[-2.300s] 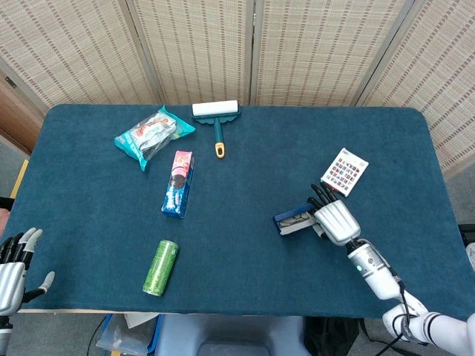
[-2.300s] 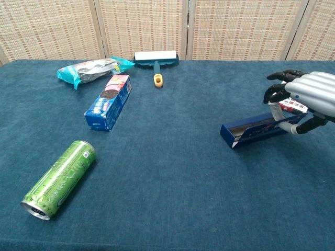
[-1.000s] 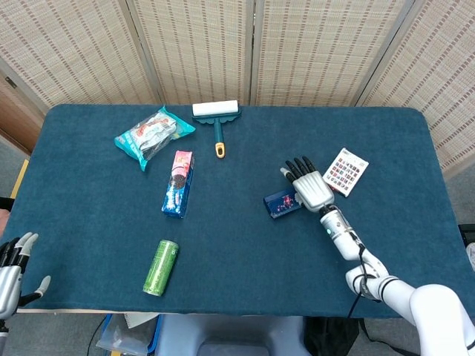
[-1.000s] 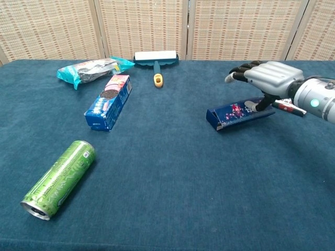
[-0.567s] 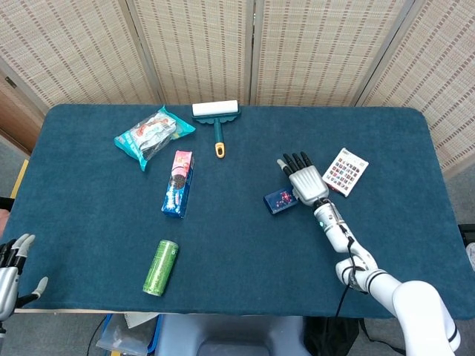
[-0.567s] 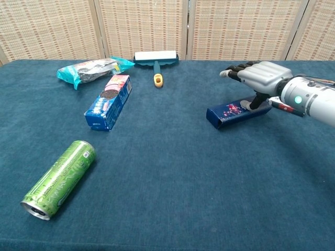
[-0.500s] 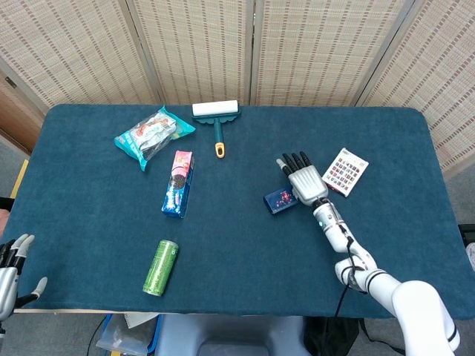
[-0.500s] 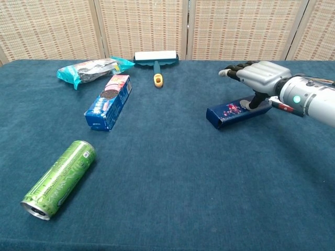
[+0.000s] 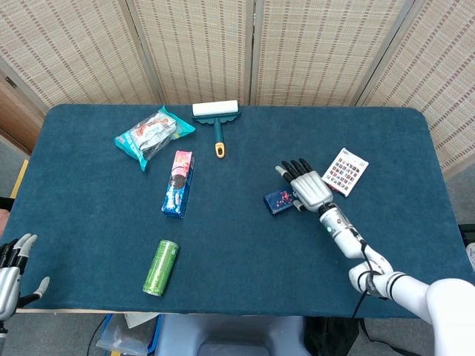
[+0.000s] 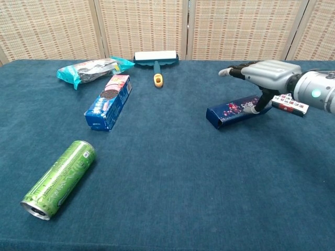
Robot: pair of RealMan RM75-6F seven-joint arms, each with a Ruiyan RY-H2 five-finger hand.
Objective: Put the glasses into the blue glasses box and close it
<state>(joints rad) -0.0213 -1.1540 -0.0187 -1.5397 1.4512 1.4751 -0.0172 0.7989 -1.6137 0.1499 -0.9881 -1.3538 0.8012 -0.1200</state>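
Observation:
The blue glasses box (image 9: 280,201) (image 10: 232,113) lies right of the table's middle with its lid down. No glasses show in either view. My right hand (image 9: 306,187) (image 10: 266,73) hovers over the box's right end with fingers spread and pointing left. Its thumb (image 10: 256,107) reaches down to the top of the box, and nothing is gripped. At the lower left edge of the head view, off the table, my left hand (image 9: 10,274) hangs with its fingers apart, holding nothing.
A patterned card (image 9: 344,172) (image 10: 290,103) lies just right of the box. A green can (image 9: 160,267) lies at front left. A blue cookie box (image 9: 178,183), a snack bag (image 9: 152,135) and a lint roller (image 9: 216,115) sit toward the back left.
The box stood open 2.3 s ago; its lid is now down and the box sits slightly further left. My right hand moved sideways over it and has spread its fingers.

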